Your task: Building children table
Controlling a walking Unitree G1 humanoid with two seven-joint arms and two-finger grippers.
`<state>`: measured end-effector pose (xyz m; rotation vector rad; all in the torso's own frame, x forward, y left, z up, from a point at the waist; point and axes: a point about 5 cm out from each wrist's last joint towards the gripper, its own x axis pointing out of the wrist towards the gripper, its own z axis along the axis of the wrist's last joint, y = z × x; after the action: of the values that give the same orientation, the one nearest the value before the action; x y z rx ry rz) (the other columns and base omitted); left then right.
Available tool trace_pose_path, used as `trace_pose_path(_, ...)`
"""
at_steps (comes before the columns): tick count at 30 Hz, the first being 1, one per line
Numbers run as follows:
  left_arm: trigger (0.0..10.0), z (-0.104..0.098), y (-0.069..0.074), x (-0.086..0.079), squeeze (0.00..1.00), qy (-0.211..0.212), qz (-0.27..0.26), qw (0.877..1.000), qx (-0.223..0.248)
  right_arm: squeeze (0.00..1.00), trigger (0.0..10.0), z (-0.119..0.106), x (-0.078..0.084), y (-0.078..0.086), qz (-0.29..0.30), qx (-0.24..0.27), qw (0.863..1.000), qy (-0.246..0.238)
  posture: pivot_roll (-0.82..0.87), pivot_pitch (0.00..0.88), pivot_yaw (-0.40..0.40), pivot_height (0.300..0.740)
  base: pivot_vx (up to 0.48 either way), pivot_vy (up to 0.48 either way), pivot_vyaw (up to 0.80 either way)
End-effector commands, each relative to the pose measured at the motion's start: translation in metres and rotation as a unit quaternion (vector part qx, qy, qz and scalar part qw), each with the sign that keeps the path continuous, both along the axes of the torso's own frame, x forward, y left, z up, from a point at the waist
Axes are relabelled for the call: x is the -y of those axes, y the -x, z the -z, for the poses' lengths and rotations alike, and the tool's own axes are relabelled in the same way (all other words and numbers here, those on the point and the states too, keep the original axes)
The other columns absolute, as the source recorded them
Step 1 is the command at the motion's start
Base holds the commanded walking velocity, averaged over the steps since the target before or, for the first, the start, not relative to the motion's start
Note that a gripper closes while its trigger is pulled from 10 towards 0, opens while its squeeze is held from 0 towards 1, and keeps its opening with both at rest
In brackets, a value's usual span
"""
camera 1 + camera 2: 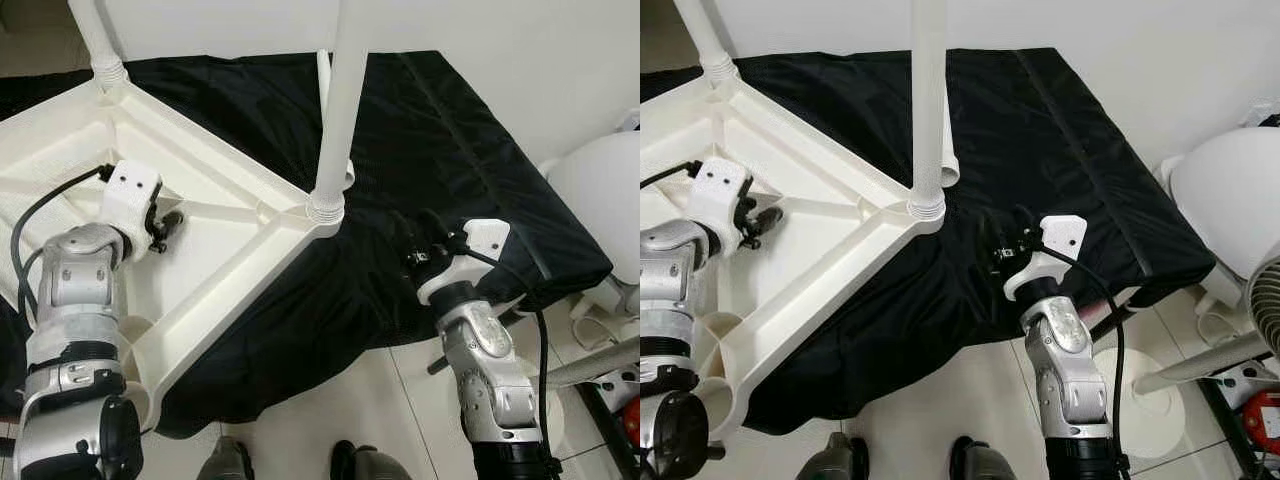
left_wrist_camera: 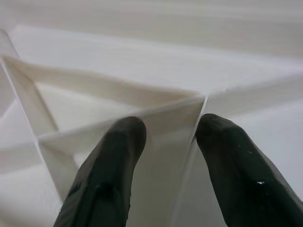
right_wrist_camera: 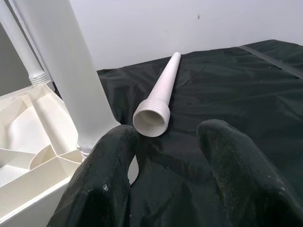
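Right hand [image 1: 1002, 243]: you are hovering it open, aimed at loose leg [image 3: 158, 97].
Left hand [image 1: 168, 222]: you are straddling, fingers apart, tabletop [image 1: 215, 215] rib.

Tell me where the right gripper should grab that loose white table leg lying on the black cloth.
Probably just behind the threaded collar of the loose table leg. It lies flat on the black cloth with its open, wider end toward the right gripper, whose fingers are open. Come from above, fingers straddling the round shaft across its length; the taper makes the far end thinner.

Three table legs [image 3: 158, 94], one tabletop [image 1: 215, 215]
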<state>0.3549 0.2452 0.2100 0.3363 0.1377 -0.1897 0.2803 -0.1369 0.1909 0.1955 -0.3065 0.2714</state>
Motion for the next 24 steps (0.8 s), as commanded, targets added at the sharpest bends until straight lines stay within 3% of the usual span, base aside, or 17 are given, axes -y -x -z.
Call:
trace_pose_path(1, 10.0, -0.015, 0.002, -0.016, 0.00, 0.008, -0.157, 0.983, 0.099, 0.00, 10.0, 0.001, 0.000, 0.003, -0.003, 0.003, 1.000, 0.000, 0.07, 0.142, -0.022, 0.740, 0.000, 0.000, 0.00)
trace_pose_path(2, 10.0, -0.015, 0.002, -0.016, 0.00, 0.008, -0.157, 0.983, 0.099, 0.00, 10.0, 0.001, 0.000, 0.003, -0.003, 0.003, 1.000, 0.000, 0.07, 0.142, -0.022, 0.740, 0.000, 0.000, 0.00)
trace_pose_path(4, 10.0, -0.021, 0.005, -0.008, 0.00, 0.010, -0.097, 0.989, 0.115, 0.00, 10.0, 0.002, 0.000, 0.003, -0.004, 0.002, 1.000, 0.000, 0.07, 0.142, -0.022, 0.740, 0.000, 0.000, 0.00)
trace_pose_path(7, 10.0, -0.023, 0.006, -0.005, 0.00, 0.001, -0.076, 0.990, 0.123, 0.00, 10.0, 0.002, 0.000, 0.002, -0.004, 0.001, 1.000, 0.000, 0.07, 0.142, -0.022, 0.740, 0.000, 0.000, 0.00)
trace_pose_path(8, 10.0, -0.026, 0.010, 0.000, 0.00, -0.008, -0.034, 0.991, 0.133, 0.00, 10.0, 0.003, 0.001, 0.001, -0.003, -0.001, 1.000, 0.002, 0.08, 0.143, -0.025, 0.740, 0.000, 0.000, 0.00)
trace_pose_path(19, 10.0, -0.029, 0.019, -0.003, 0.00, -0.030, 0.009, 0.988, 0.152, 0.00, 10.0, 0.011, 0.007, -0.001, 0.020, -0.026, 0.999, 0.011, 0.09, 0.153, -0.026, 0.740, 0.000, 0.000, 0.00)
trace_pose_path(24, 10.0, -0.026, 0.022, -0.006, 0.00, -0.004, 0.007, 0.989, 0.149, 0.00, 10.0, 0.012, 0.009, -0.002, 0.035, -0.030, 0.999, 0.013, 0.10, 0.149, -0.023, 0.740, 0.000, 0.000, 0.00)
